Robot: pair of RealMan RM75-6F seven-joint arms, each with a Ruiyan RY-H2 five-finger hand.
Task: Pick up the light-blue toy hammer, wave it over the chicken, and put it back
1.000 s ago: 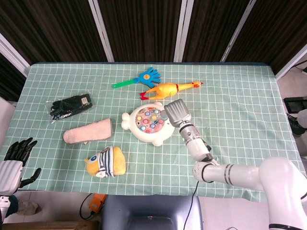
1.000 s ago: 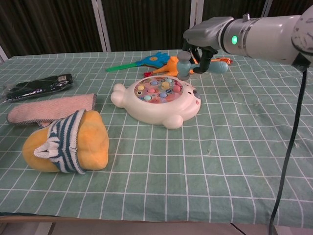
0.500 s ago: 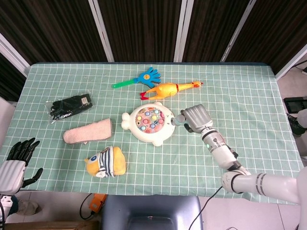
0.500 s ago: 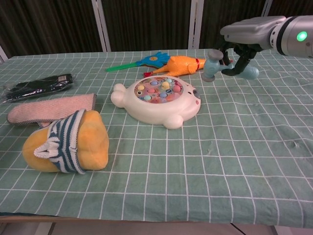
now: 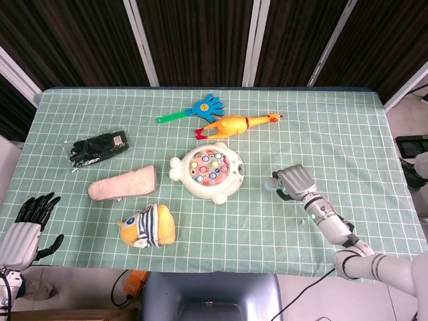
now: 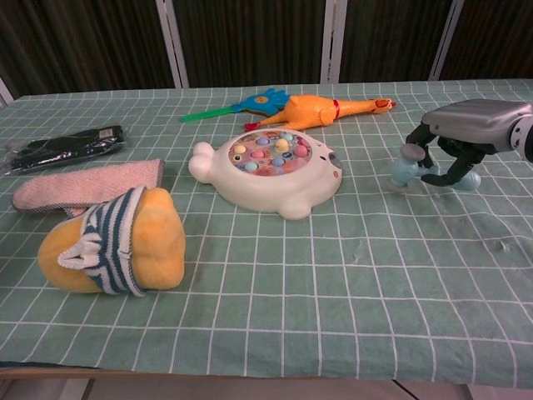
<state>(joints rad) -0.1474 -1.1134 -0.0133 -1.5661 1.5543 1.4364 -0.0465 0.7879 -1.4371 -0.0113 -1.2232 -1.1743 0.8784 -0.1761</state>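
Observation:
The light-blue toy hammer (image 5: pixel 276 186) (image 6: pixel 408 167) is low over the tablecloth right of the fishing toy; I cannot tell if its head touches the cloth. My right hand (image 5: pixel 297 180) (image 6: pixel 463 135) grips the hammer's handle from above, fingers curled around it, and the handle's end pokes out on the right. The yellow rubber chicken (image 5: pixel 234 124) (image 6: pixel 321 109) lies on its side at the back of the table, well away from the hammer. My left hand (image 5: pixel 29 225) hangs off the table's front left corner with its fingers apart and nothing in it.
A white fishing toy (image 5: pixel 208 172) (image 6: pixel 271 169) sits mid-table. A blue hand-shaped clapper (image 5: pixel 194 109) (image 6: pixel 243 105) lies behind it, beside the chicken. On the left are black gloves (image 5: pixel 97 148) (image 6: pixel 60 146), a pink cloth (image 5: pixel 124 184) (image 6: pixel 83 184) and a yellow plush (image 5: pixel 148 226) (image 6: pixel 112 242).
My right hand carried the hammer from above the fishing toy, near the chicken, rightward and toward the front, and down close to the tablecloth. The left hand barely shifted.

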